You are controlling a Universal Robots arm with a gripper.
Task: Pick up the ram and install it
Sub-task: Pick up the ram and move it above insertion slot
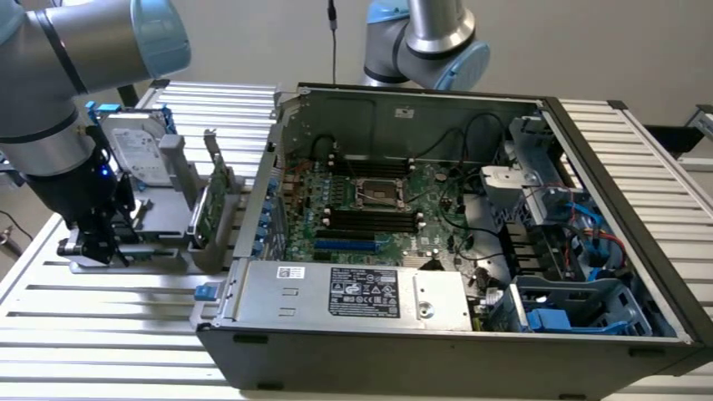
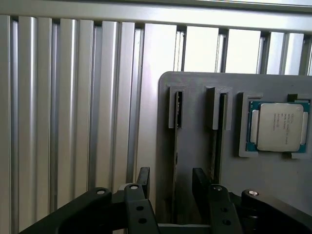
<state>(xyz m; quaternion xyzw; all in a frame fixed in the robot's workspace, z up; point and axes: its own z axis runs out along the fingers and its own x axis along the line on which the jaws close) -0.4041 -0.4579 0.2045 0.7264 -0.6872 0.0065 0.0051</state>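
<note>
Exterior view: an open computer case (image 1: 446, 355) lies on a slatted metal table (image 1: 112, 334). Its power supply (image 1: 356, 292) carries a black-and-white label, the print too small to read. At the exterior view's left the arm (image 1: 56, 100) hangs over a grey holder (image 1: 156, 221) bearing a hard drive (image 1: 139, 146) — white label, unreadable — and a green expansion card (image 1: 212, 205). In the wrist view the gripper (image 2: 171, 178) is released, its fingers (image 2: 200, 180) apart on either side of the ram (image 2: 176, 146), which stands on edge in a holder slot. Near it sits a processor (image 2: 279, 126) — etched lines illegible.
</note>
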